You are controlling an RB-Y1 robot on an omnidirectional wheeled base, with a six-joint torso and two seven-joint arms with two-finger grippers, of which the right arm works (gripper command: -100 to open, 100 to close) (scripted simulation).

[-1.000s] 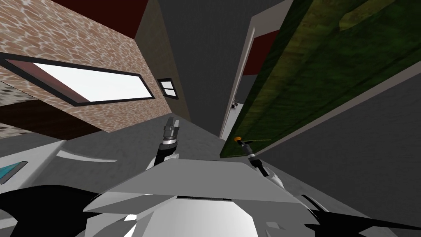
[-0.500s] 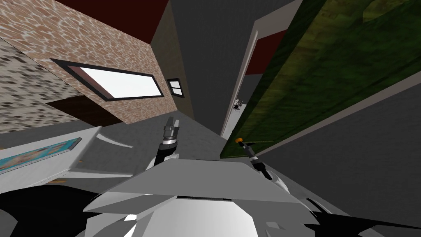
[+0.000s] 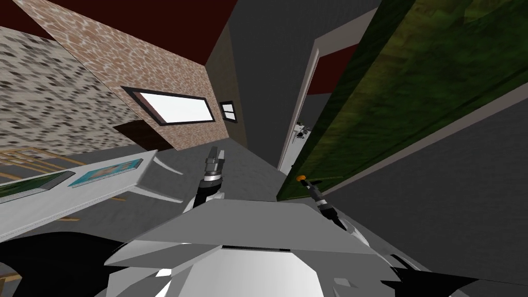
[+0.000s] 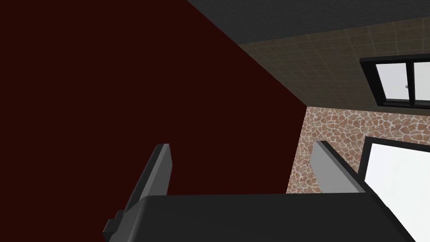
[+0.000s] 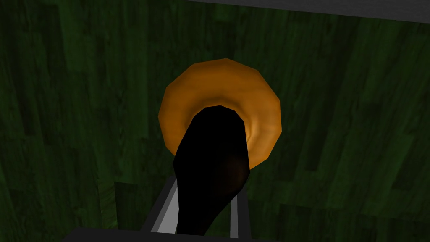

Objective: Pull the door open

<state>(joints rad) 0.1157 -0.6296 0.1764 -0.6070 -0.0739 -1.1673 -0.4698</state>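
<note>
A dark green door stands ajar on my right, its free edge apart from the white frame. It carries an orange round plate with a black lever handle sticking out of it. My right gripper is shut on that handle, one finger pressing each side; in the head view it sits at the door's lower edge by the orange plate. My left gripper is held up ahead of my chest, open and holding nothing.
A brick wall with a wide window runs along the left. A white tabletop with a teal book lies at the lower left. A grey wall flanks the door on the right. Through the gap, pale floor shows.
The whole head picture has slid right, so I have turned left. The door has swung wider from its frame. My right gripper stays on the handle; the left arm holds still.
</note>
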